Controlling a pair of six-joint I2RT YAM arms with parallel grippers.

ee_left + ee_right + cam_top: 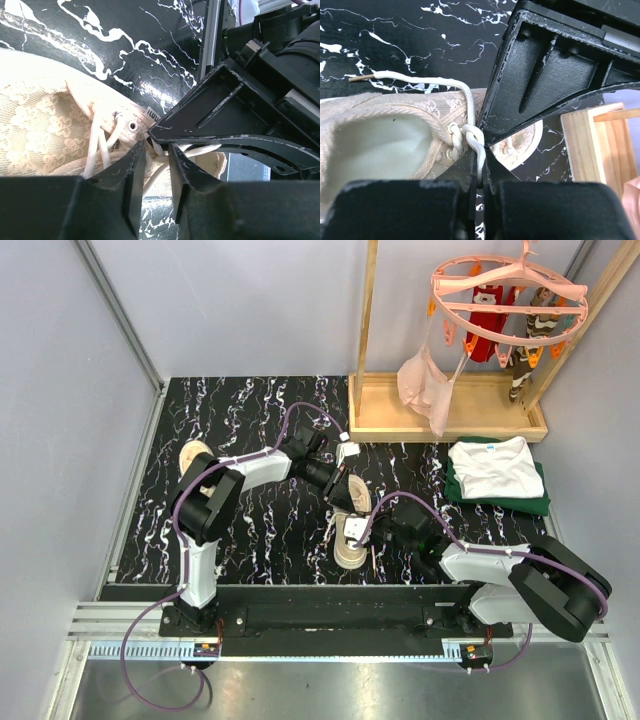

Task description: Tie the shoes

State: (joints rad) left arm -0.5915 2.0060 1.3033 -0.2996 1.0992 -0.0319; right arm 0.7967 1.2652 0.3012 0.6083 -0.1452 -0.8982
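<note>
One lace (410, 78) in tight right hand (479, 161)

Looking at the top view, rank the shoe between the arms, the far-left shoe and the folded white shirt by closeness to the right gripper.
1. The shoe between the arms: right at the right gripper, whose jaws pinch its lace.
2. The folded white shirt: to the right and farther back on the table.
3. The far-left shoe: across the table, beside the left arm.
</note>
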